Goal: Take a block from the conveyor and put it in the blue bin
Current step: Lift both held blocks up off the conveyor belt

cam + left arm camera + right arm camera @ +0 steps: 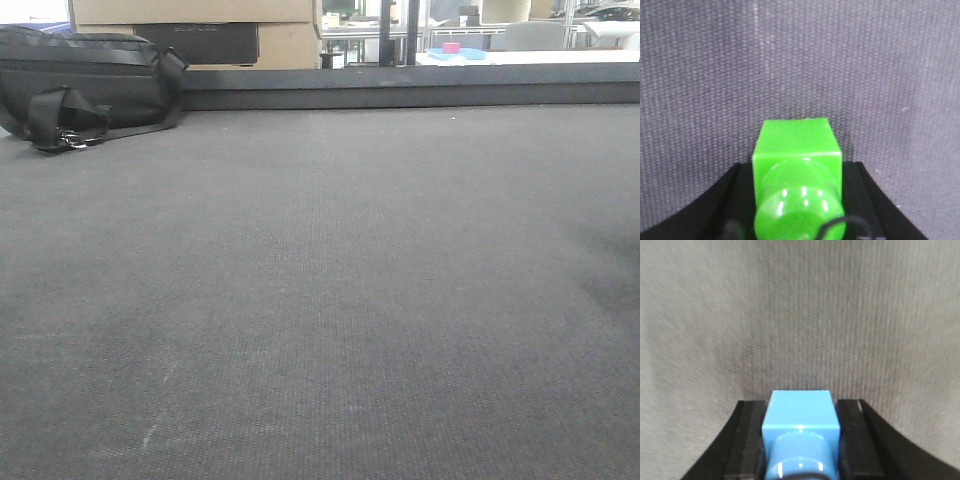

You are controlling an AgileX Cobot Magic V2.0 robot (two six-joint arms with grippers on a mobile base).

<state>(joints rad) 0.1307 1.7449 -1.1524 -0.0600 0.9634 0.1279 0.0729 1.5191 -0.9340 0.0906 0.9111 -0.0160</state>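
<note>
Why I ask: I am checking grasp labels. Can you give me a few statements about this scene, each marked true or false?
1. The left gripper has a green plastic block between its black fingers. True.
2. The right gripper has a red wooden ball between its fingers. False: it has a light blue plastic block there.
3. A black fabric bag lies at the far left of the grey woven surface in the front-facing view. True.
4. Both arms show in the front-facing view. False: neither arm appears there.
5. The green plastic block lies loose on the grey woven surface, clear of the left gripper. False: it sits between the fingers.
</note>
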